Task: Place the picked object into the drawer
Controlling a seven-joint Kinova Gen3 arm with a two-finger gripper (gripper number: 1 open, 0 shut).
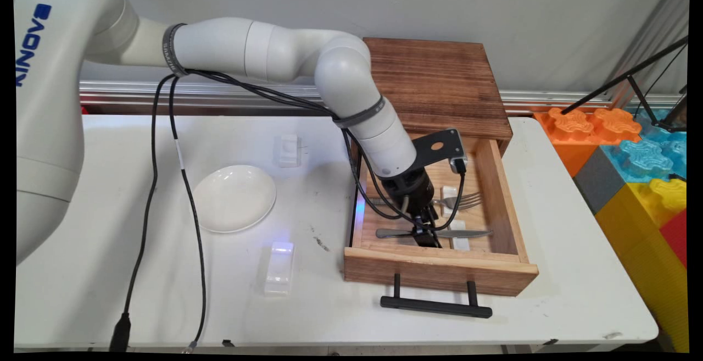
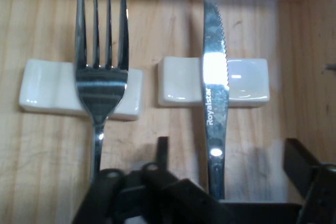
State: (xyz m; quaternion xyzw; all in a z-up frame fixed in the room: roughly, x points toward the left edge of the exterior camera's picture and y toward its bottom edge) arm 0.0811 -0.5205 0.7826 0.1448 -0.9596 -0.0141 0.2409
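Note:
My gripper [image 1: 425, 235] reaches down into the open wooden drawer [image 1: 439, 270]. It is open, with one finger on each side of the handle of a steel knife [image 2: 215, 93]. In the hand view the gripper [image 2: 228, 161] has its left finger [image 2: 163, 150] between knife and fork, and its right finger near the drawer wall. The knife [image 1: 467, 233] lies across a white rest [image 2: 247, 80]. A fork [image 2: 101, 77] lies parallel beside it on a second white rest [image 2: 44, 88]. The fork [image 1: 464, 201] sits farther back in the drawer.
The drawer sticks out of a dark wooden cabinet [image 1: 439, 83], its black handle [image 1: 435, 306] towards the table's near edge. A white plate [image 1: 234, 198] and two white rests [image 1: 288, 150] [image 1: 279, 267] lie left of the drawer. Coloured foam blocks [image 1: 631, 163] stand off the table's right end.

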